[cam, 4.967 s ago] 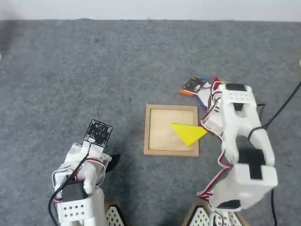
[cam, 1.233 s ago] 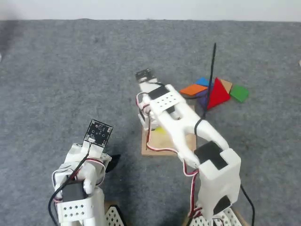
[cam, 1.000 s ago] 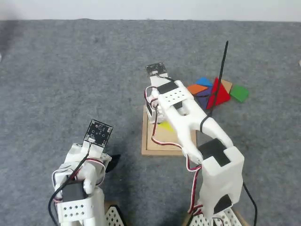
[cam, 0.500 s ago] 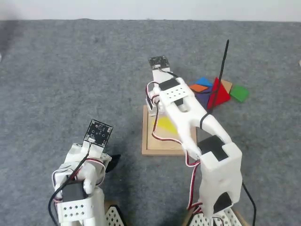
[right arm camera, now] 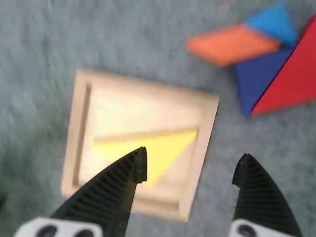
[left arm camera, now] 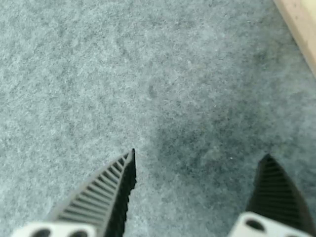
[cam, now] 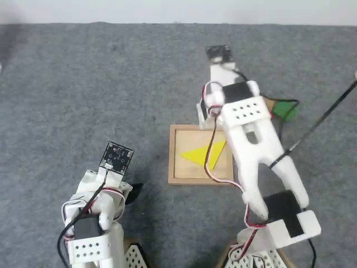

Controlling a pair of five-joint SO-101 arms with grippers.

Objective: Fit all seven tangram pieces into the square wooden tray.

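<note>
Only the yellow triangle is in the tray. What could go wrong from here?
The yellow triangle lies across the tray middle, not flush with a wall; later pieces may not fit. The red triangle, dark blue piece and orange piece lie bunched together; the right gripper may drag neighbours.

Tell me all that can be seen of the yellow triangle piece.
The yellow triangle is a flat piece of one plain colour, perhaps painted wood. It seems to lie flat on the floor of the wooden tray, the only piece inside it. One sharp corner reaches close to a tray wall; whether it touches is unclear. Nothing grips it.
</note>
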